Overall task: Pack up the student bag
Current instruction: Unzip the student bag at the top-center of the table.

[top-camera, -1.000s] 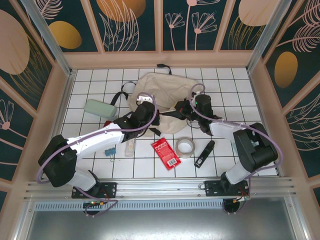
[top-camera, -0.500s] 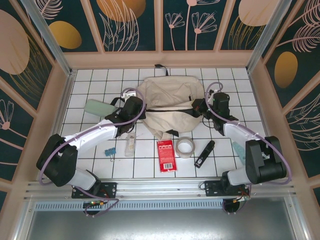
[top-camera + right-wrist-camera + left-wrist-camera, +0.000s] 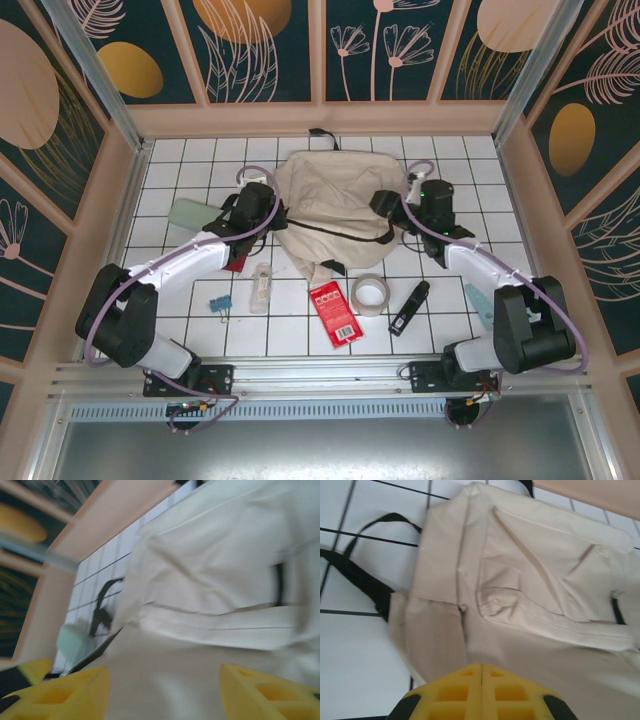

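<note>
The student bag (image 3: 335, 195), cream-beige with black straps, lies flat on the white tiled table (image 3: 180, 160) at the far middle. My left gripper (image 3: 278, 211) is at the bag's left edge. In the left wrist view its yellow fingers (image 3: 465, 680) are pressed together, and the bag (image 3: 535, 580) fabric runs right up to their tips, so it seems pinched there. My right gripper (image 3: 386, 205) is at the bag's right edge. In the right wrist view its fingers (image 3: 75, 690) stand well apart over the bag (image 3: 210, 580) and hold nothing.
A mint-green case (image 3: 190, 213) lies left of the bag. Nearer the arms lie a clear tube (image 3: 261, 288), a blue clip (image 3: 219, 303), a red pack (image 3: 335, 312), a tape roll (image 3: 371, 294), a black stapler-like item (image 3: 409, 307) and a teal item (image 3: 478, 303). Wooden walls surround the table.
The bag has been spread out between my grippers. My right gripper has opened and let go of it. Both arms have swung outward.
</note>
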Action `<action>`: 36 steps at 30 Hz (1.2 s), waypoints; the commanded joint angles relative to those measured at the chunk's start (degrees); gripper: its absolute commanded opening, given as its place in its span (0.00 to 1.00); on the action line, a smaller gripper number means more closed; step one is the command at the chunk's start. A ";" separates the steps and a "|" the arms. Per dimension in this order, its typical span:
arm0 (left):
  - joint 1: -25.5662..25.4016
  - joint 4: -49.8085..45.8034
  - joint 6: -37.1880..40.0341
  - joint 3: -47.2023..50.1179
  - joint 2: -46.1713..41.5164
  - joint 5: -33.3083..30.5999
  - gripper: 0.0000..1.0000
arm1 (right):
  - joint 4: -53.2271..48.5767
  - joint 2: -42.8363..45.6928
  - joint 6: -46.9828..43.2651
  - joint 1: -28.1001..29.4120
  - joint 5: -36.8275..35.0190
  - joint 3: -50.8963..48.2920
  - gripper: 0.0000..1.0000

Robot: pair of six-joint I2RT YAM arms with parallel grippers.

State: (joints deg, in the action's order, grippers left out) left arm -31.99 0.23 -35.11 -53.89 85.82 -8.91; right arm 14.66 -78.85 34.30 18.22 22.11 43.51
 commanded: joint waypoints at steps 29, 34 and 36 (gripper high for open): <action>-0.92 1.47 0.18 -1.48 -0.29 1.43 0.00 | -10.21 -22.05 -34.34 20.54 -4.60 22.61 0.26; -0.58 -0.32 -0.84 -4.44 2.83 -6.88 0.00 | -5.63 -18.42 -36.37 20.31 -7.81 19.03 0.00; 0.42 -1.03 -1.78 -5.96 4.96 -9.37 0.00 | -2.95 -16.36 -37.91 20.19 -7.37 16.77 0.00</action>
State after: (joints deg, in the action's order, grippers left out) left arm -32.51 0.60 -35.42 -57.04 88.29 -11.97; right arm 7.22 -99.53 -0.80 38.41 16.45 62.74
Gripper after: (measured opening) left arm 0.066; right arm 0.066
